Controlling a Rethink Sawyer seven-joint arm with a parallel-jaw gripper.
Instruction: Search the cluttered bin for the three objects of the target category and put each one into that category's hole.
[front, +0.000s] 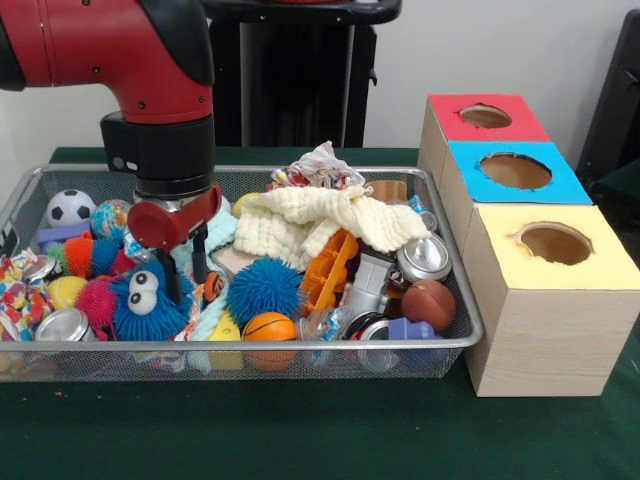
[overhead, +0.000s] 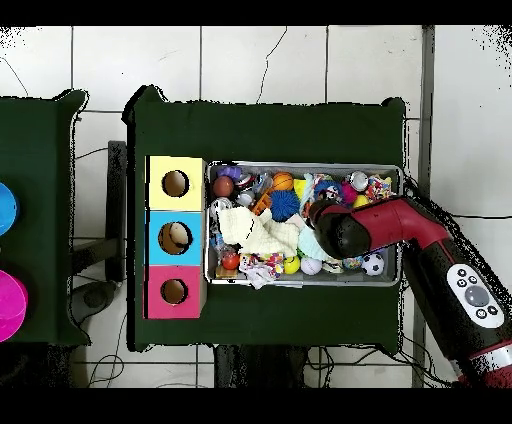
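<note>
The silver wire mesh bin (front: 455, 345) is full of clutter; it also shows in the overhead view (overhead: 398, 225). My gripper (front: 187, 285) reaches down into its left part, its black fingers (front: 200, 255) apart, between a blue googly-eyed puffer (front: 145, 300) and pale teal cloth. A small orange, black-striped bit (front: 213, 287) lies beside the fingers; I cannot tell whether it is the tiger. The teddy bear and the pale plush are hidden. The red-surround hole (front: 485, 116) is at the far end of the wood box (front: 540, 340), and also shows in the overhead view (overhead: 174, 291). In the overhead view the wrist (overhead: 335, 228) covers the gripper.
A cream knitted cloth (front: 330, 222) drapes over the bin's middle. Around it lie a blue spiky ball (front: 263, 288), a small basketball (front: 270, 328), a brown ball (front: 428, 304), a soccer ball (front: 69, 208), a can (front: 424, 258) and an orange plastic toy (front: 328, 270). The blue hole (front: 515, 170) adjoins the red one and the yellow hole adjoins the blue one.
</note>
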